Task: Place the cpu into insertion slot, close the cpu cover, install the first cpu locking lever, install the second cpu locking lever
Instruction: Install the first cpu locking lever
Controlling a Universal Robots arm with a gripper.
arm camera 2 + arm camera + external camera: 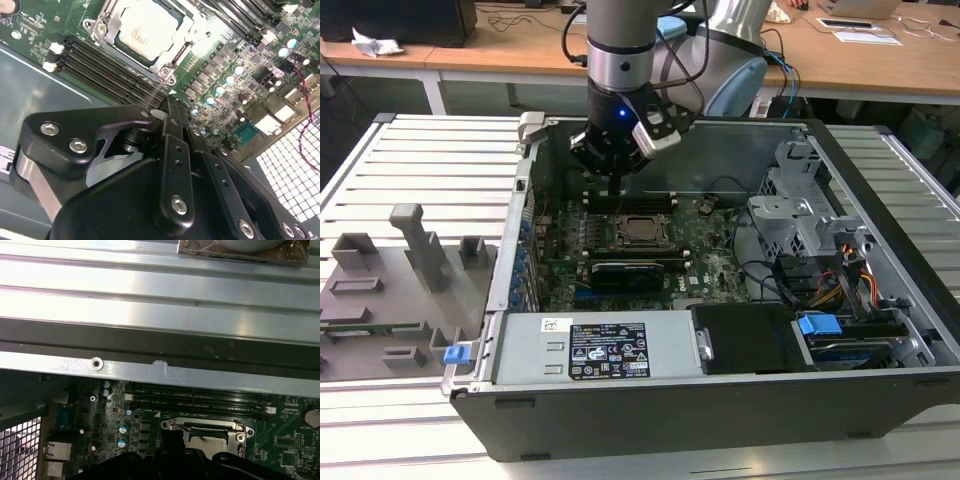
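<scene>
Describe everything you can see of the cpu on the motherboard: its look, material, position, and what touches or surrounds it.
The cpu is a small flat square chip with a pale silver-grey metal top and faint markings at its centre. It lies flat in the insertion slot on the green motherboard. The cpu cover, a thin metal frame with a large window, lies down around its edges, leaving the top exposed. Memory slots run alongside. The end effector hangs near the socket's corner, not touching the chip.

A slatted metal table (410,160) carries an open computer case (720,400). Beside the case, toward the exterior view's left, a grey fixture tray (390,300) rests on the slats.
</scene>
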